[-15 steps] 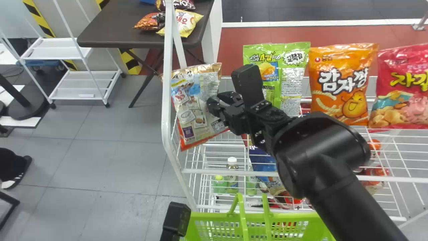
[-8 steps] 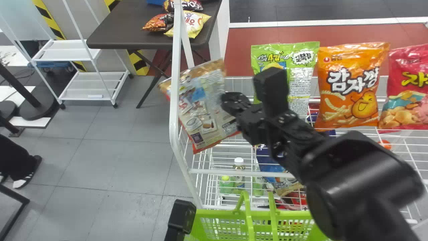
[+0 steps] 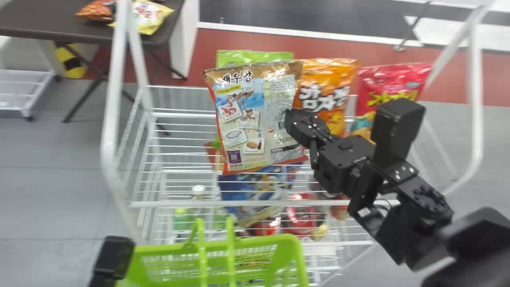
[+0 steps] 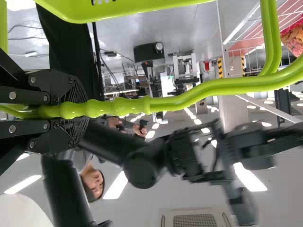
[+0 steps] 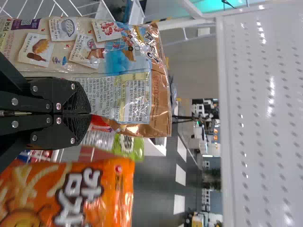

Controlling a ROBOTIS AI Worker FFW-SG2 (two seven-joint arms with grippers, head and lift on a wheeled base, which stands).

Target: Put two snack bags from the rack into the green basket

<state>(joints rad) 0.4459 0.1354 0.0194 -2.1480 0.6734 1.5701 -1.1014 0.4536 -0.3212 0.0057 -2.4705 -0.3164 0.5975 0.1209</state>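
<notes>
While the left end effector (image 4: 83, 109) has its fingers closed round the handle (image 4: 123, 106), the green basket (image 3: 275, 238) sits nearest the robot, low. The right end effector (image 5: 90, 113) is a bit farther out, above and to the right of it: fingers nearly together, pinching the beige snack bag (image 3: 255, 119) by its right side. Bag body is to the left of those fingertips, long axis close to upright, slight tilt. So I'd say the drop is back toward the robot and down, right arm's job, bag kept upright to clear the handle. Green (image 3: 255, 56), orange (image 3: 328, 79) and red (image 3: 392, 81) bags are behind it.
</notes>
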